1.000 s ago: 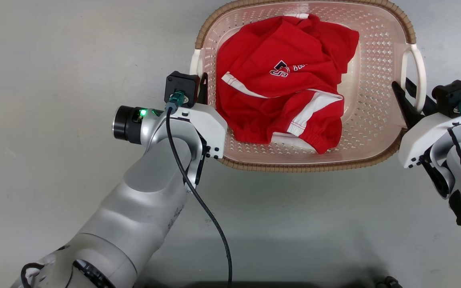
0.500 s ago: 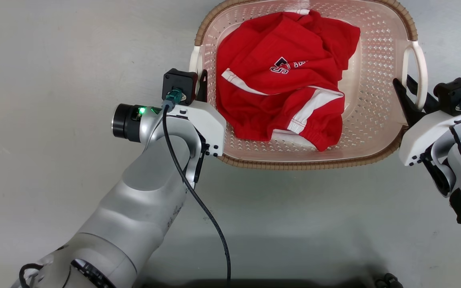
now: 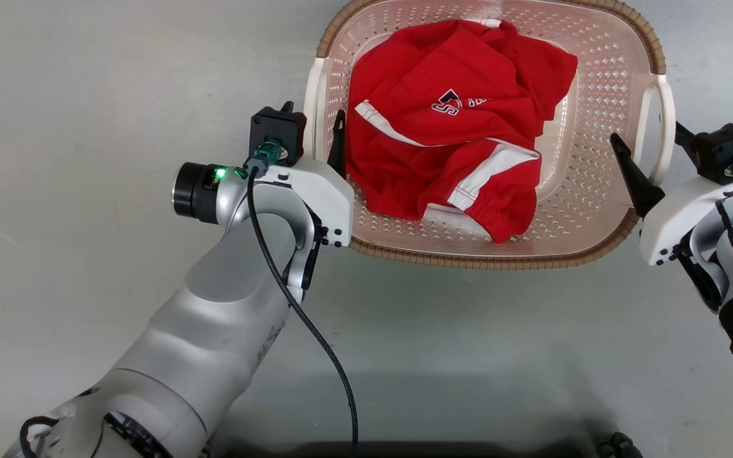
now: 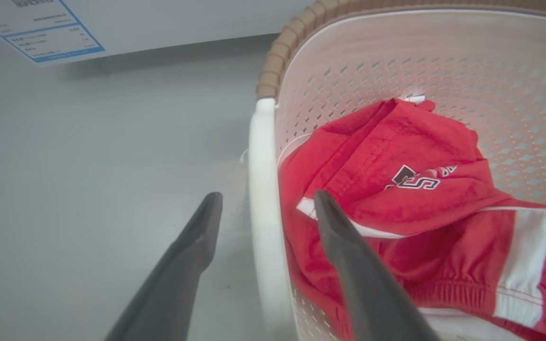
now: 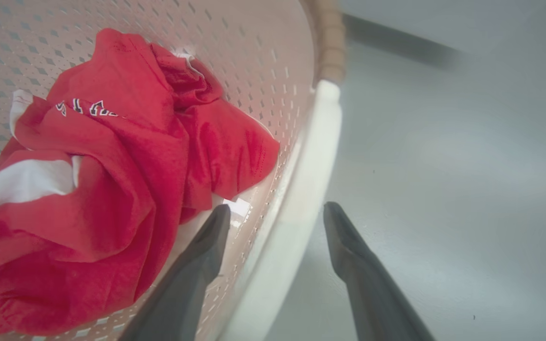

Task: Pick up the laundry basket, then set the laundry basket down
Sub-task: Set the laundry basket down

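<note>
The laundry basket [image 3: 468, 261] sits on the grey floor [image 3: 86, 127], with a red-and-white garment [image 3: 455, 146] crumpled inside. The left pincer [image 3: 314, 111] is spread wide, its 2 fingers straddling the basket's white left handle [image 3: 313, 83]: 1 finger outside over the floor, 1 inside beside the cloth. The left wrist view shows a gap on either side of the handle. Over on the far side, the right pincer [image 3: 646, 131] is also wide, astride the white right handle [image 3: 667, 114], with 1 finger inside the perforated wall and 1 outside.
</note>
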Available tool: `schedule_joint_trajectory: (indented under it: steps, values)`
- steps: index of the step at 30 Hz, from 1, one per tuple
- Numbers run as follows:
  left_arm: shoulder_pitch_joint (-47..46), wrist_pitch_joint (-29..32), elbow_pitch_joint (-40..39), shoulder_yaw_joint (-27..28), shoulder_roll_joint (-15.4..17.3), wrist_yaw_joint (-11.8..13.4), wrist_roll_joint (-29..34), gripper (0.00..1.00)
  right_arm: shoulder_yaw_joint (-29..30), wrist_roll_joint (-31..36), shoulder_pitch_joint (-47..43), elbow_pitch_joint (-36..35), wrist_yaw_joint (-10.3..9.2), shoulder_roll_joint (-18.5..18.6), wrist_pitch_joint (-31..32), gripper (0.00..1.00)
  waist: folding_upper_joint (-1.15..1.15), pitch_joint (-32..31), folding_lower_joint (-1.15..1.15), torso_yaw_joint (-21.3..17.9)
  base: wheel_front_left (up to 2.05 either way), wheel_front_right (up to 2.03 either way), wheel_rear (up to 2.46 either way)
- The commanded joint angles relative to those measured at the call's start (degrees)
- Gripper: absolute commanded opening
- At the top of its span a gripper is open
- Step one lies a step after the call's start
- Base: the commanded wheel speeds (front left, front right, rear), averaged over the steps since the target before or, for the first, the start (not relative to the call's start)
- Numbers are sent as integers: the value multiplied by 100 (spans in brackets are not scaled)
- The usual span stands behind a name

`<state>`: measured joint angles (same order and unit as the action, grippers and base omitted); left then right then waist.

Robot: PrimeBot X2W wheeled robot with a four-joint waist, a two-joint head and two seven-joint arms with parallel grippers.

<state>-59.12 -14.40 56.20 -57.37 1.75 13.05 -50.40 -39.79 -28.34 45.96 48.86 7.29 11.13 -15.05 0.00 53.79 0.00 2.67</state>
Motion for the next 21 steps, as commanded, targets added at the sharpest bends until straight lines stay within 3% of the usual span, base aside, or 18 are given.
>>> schedule_joint_trajectory:
  steps: [1, 14, 21]
  values:
    - [66, -60, -82, 40, 113, 63, -46, 100, -43, 62, -278, -63, 20, 9, 5, 100, 0, 2, 0, -3, 0, 0, 0]
    - [1, -60, -180, -257, 113, 121, -361, 100, 75, 133, -280, -166, 20, -28, 5, 100, 0, -11, 0, -20, 0, 0, 0]
    - [96, -60, -217, -218, 113, 158, -375, 100, 204, 172, -320, -186, 20, -23, 5, 100, 0, -316, 0, 1, 0, 0, 0]
